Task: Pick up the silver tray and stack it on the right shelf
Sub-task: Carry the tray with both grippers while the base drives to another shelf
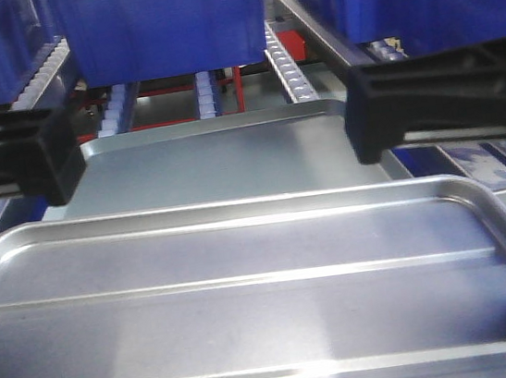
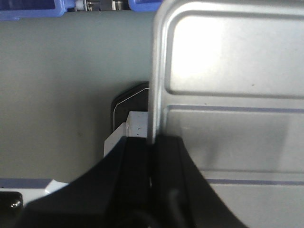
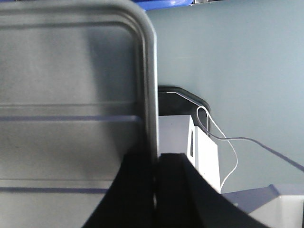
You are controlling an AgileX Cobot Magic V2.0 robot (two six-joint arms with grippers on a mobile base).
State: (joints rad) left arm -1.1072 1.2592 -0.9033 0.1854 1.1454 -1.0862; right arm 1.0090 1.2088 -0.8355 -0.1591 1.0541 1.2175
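Left gripper [image 2: 152, 142] jaws closed tight on the silver tray [image 1: 250, 310] at its left rim, right gripper [image 3: 156, 159] jaws clamped on its right rim, tray spanning between both jaws, larger dull grey tray [image 1: 221, 160] just beyond them, blue bins [image 1: 157, 24] and white roller tracks [image 1: 287, 59] farthest back.

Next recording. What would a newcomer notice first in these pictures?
The silver tray fills the front view's lower half, shiny, with two long ridges. The left gripper and the right gripper are each clamped on one of its side rims, as the wrist views show. Behind it lie a duller grey tray and blue bins above white rollers.
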